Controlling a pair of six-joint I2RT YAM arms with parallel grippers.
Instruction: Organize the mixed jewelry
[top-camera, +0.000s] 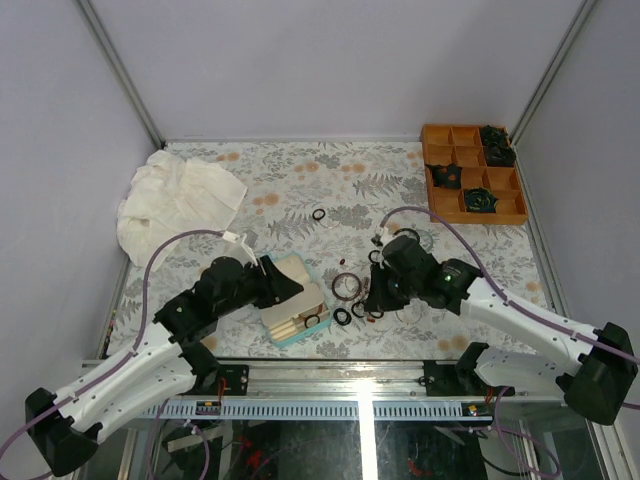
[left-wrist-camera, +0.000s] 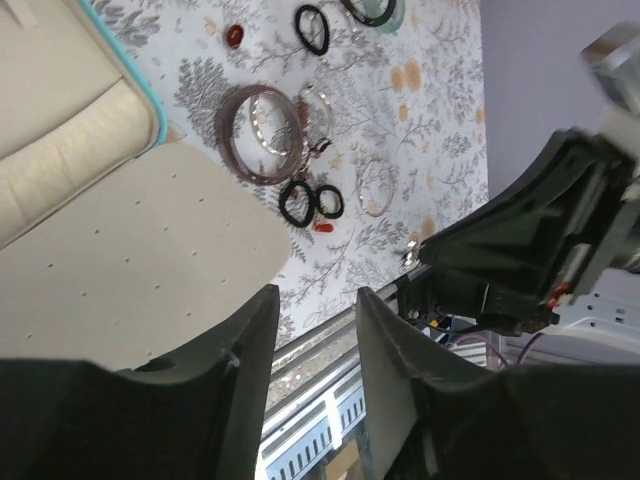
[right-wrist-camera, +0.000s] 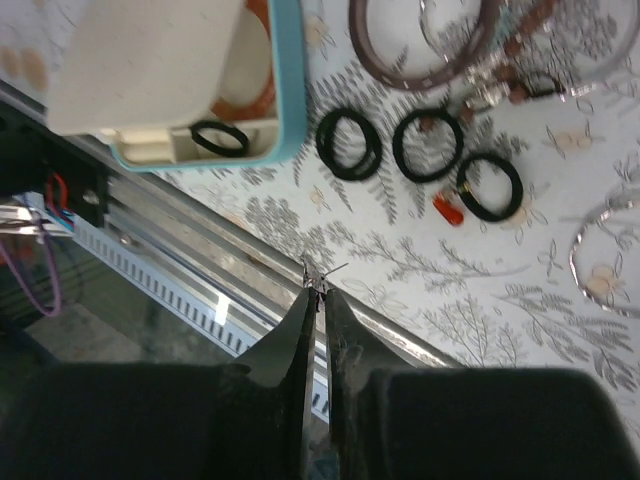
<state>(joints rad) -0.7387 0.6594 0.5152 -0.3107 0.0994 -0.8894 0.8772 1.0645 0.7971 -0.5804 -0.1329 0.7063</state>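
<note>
The open teal case with cream padding lies at the table's front centre, and a black ring sits in its compartment. Loose jewelry lies to its right: a reddish-brown bangle, black rings, and clear bangles. My left gripper is open and empty, over the case's cream lid. My right gripper is shut on a tiny silver wire piece above the table's front edge, near the black rings.
An orange compartment tray with dark clumps stands at the back right. A crumpled white cloth lies at the back left. A lone black ring lies mid-table. The metal front rail runs just under both grippers.
</note>
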